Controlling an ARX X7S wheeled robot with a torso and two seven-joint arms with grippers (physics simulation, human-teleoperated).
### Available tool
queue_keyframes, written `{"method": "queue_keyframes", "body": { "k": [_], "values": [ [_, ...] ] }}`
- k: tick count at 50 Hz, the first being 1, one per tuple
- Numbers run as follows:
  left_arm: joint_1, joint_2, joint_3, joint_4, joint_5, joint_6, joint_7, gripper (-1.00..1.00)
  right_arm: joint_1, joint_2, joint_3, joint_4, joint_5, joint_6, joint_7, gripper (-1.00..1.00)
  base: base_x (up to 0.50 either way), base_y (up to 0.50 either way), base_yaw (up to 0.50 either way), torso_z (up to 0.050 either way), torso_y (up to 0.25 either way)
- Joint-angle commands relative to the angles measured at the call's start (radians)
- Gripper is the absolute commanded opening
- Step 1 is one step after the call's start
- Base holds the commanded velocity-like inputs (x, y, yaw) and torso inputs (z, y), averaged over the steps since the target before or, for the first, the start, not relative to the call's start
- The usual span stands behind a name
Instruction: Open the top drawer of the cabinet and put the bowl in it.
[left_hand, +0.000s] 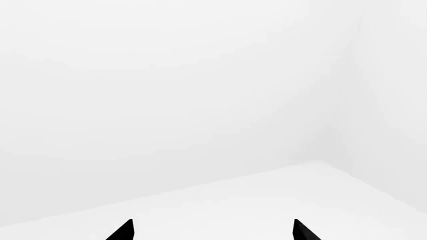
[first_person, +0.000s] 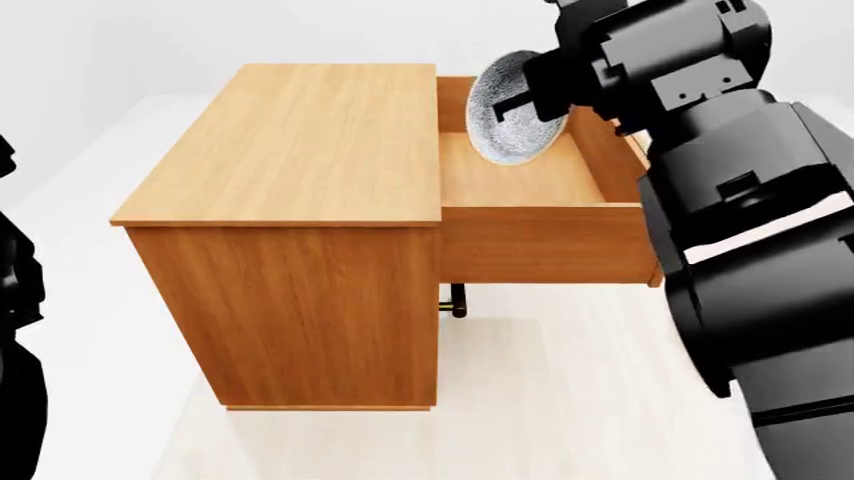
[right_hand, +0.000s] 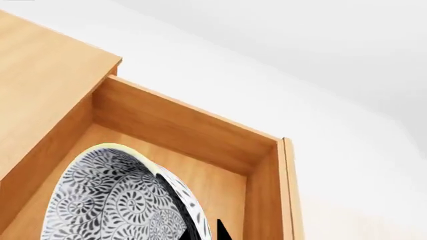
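Bowl (first_person: 514, 110) held on edge above the pulled-out top drawer (first_person: 534, 215) of the cabinet (first_person: 307, 150).
Its rim stands nearly vertical over the drawer's inner end, so the drawer floor lies straight beneath; the right gripper (first_person: 531, 100) pinches the rim, while the left gripper (left_hand: 212, 231), fingertips spread and empty, faces blank floor.

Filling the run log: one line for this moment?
top drawer: open | bowl: tilted, over drawer | right pincer: holding bowl | left pincer: open, empty
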Motion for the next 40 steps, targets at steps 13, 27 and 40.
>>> {"method": "queue_keyframes", "body": {
  "k": [13,27,40],
  "values": [
    [0.003,0.0,-0.01,0.0,0.001,0.008,0.015,1.0,-0.084,-0.001,0.223,0.0,-0.189,0.013,-0.005,-1.0,0.0,0.0,0.0,0.0,0.0],
    [0.011,0.001,-0.018,0.0,0.001,0.017,0.022,1.0,-0.11,-0.001,0.234,0.0,-0.161,-0.001,-0.01,-1.0,0.0,0.0,0.0,0.0,0.001],
    [0.01,0.001,-0.025,0.0,0.002,0.019,0.025,1.0,-0.128,0.002,0.5,0.0,-0.323,-0.008,-0.02,-1.0,0.0,0.0,0.0,0.0,0.0]
  ]
}}
